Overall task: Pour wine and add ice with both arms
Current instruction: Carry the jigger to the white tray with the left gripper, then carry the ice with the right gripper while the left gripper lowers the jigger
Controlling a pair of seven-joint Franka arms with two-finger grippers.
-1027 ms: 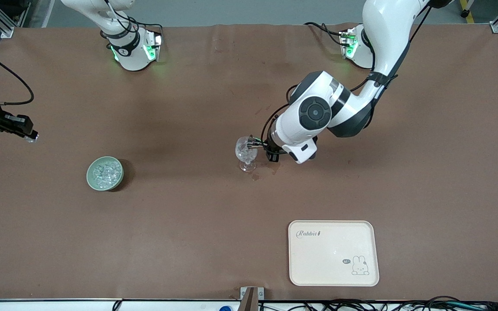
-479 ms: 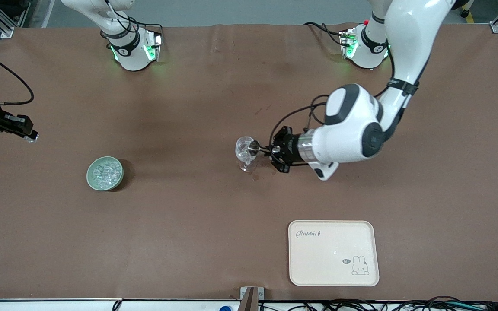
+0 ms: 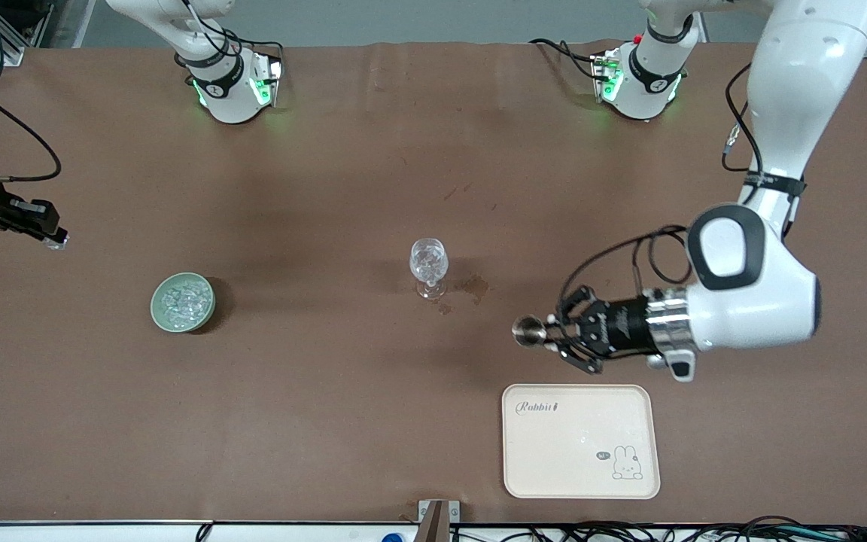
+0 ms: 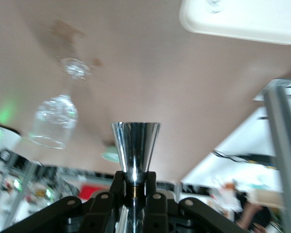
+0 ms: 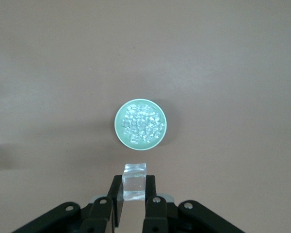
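Observation:
A clear stemmed glass stands upright mid-table; it also shows in the left wrist view. My left gripper is shut on the stem of a shiny metal measuring cup, held level over bare table between the glass and the tray. In the left wrist view the cup sits between the jaws of the left gripper. My right gripper hangs over the right arm's end of the table, shut on a clear ice cube. More ice fills the pale green bowl.
A cream rabbit tray lies near the front camera's edge toward the left arm's end. A dark wet stain marks the brown table cover beside the glass. The two arm bases stand along the edge farthest from the camera.
My left arm has swung the metal cup away from the glass rim, toward the tray and its own end of the table. The right arm has not moved.

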